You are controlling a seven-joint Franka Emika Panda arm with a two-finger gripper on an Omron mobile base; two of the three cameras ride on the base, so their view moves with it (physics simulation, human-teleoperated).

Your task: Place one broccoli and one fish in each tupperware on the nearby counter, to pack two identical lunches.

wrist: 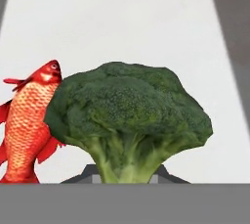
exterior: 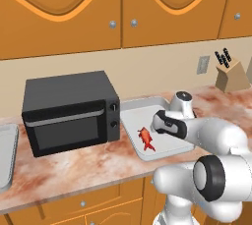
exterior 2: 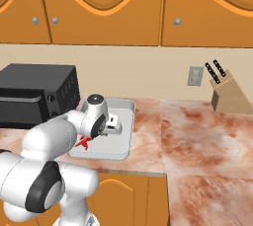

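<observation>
A shallow white tray (exterior: 129, 117) at frame centre holds a red scaly fish (wrist: 27, 125), head toward the hand view's top; the gripper (wrist: 124, 178) pinches a green broccoli head (wrist: 129, 115) by its stalk.

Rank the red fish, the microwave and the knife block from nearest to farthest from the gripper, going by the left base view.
1. Red fish, on the tray just left of the gripper.
2. Microwave, farther left on the counter.
3. Knife block, far right by the wall.
</observation>
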